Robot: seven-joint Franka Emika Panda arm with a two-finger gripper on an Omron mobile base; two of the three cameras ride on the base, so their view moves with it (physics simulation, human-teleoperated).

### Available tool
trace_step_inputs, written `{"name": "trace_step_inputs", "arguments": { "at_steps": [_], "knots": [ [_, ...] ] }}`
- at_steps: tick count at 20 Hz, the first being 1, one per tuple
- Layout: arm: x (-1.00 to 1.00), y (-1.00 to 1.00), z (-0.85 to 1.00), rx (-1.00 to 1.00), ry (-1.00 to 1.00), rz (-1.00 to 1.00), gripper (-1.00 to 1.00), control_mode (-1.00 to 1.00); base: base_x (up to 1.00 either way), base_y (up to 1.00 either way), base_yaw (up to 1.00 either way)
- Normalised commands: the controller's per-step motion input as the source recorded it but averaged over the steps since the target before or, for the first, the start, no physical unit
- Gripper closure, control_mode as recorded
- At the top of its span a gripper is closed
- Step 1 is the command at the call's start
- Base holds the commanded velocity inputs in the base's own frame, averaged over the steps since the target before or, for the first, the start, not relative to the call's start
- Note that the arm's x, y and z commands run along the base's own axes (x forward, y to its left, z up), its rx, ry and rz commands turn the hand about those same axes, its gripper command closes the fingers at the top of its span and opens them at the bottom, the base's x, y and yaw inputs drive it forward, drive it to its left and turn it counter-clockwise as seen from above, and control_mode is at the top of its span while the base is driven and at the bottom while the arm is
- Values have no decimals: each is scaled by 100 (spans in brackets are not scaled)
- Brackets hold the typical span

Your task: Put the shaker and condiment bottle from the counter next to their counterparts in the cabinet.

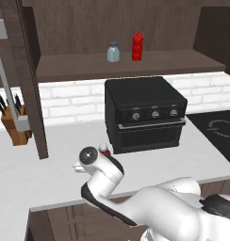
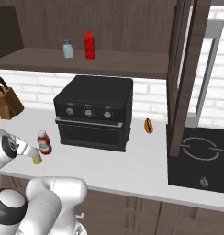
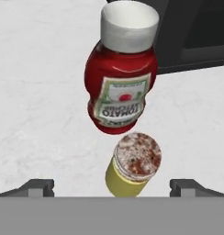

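Both jobs are still left. Our gripper [image 3: 112, 186] is wide open and holds nothing, right above the little yellow shaker [image 3: 131, 166] by the squat red white-capped bottle [image 3: 120, 75] on the pale grey counter [image 3: 36, 92]. We judge the brown cabinet shelf [image 1: 173, 63] waits.

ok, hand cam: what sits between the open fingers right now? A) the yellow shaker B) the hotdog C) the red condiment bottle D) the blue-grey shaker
A: the yellow shaker stands between the two fingers, which are spread wide and not touching it; the condiment bottle is just beyond it on the counter.
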Motion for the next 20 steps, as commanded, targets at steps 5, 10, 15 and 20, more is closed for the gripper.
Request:
{"name": "trace_step_inputs", "arguments": {
  "at_steps": [5,10,15,20],
  "knots": [
    [0,0,-11,7,0,0,-100,-100,0,0,0],
    [7,-10,-2,13,1,0,-100,-100,0,0,0],
    [3,-12,-8,12,0,0,-100,-100,0,0,0],
    [0,-9,-17,10,0,0,-100,-100,0,0,0]
  ]
}}
